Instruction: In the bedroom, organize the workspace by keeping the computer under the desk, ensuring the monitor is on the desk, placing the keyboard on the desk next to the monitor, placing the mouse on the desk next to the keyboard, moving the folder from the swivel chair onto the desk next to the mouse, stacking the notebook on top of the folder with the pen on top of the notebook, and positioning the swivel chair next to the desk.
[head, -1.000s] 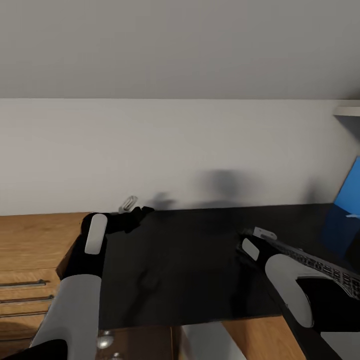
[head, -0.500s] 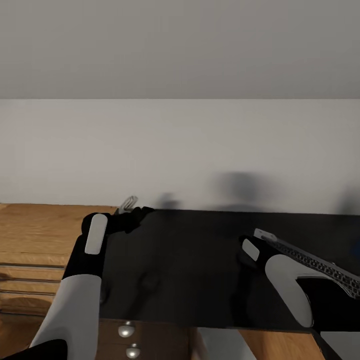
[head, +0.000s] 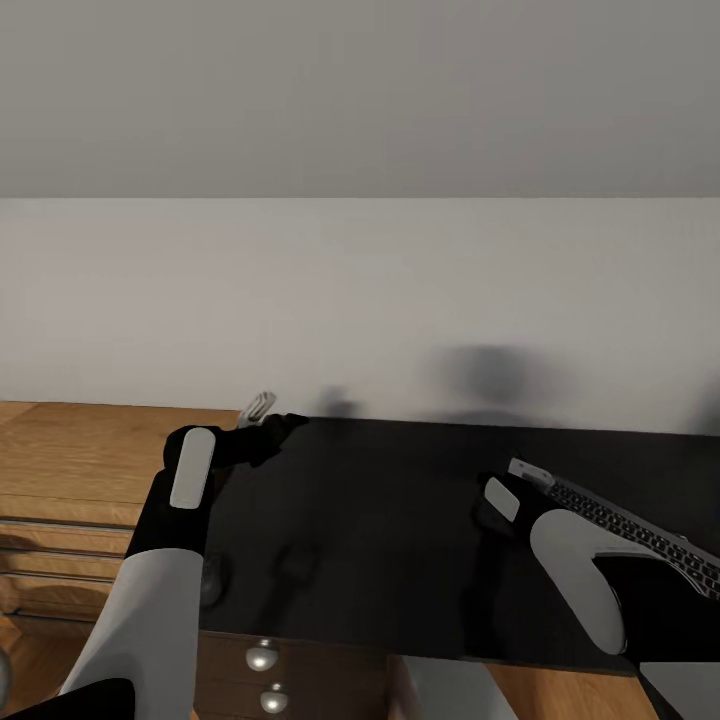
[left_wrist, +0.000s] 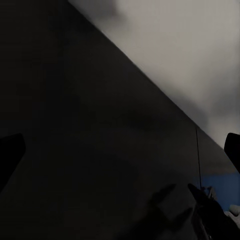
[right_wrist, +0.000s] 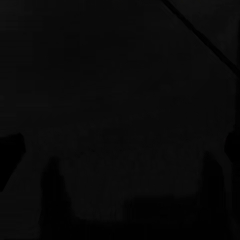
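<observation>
While the head camera is looking down over both arms, the black desk (head: 380, 530) is stretching across the middle of the picture against a pale wall, with two round silver drawer knobs (head: 262, 657) showing under its front edge. The left arm is reaching forward over the desk's left end, and the left gripper (head: 262, 428) is hovering near the back edge by the wall; its fingers are too small and dark here to tell how far apart they are standing. To the left of the desk a wooden chest (head: 70, 470) is standing, its top at about the desk's height. On the right, the right arm is extending over the desktop, and the keyboard (head: 630, 528) is slanting down from beside its wrist toward the right edge of the picture (black with rows of grey keys, one pale corner nearest the middle). The right gripper itself is hidden behind the arm.

In the left wrist view, the dark desktop is running diagonally against the wall, and the two black fingertips (left_wrist: 10, 152) are sitting at opposite edges of the picture, spread wide with nothing between them. A small patch of the blue folder (left_wrist: 217, 179) is showing far along the desk.

In the right wrist view, almost everything is dark, so I cannot tell how the jaws are standing.
</observation>
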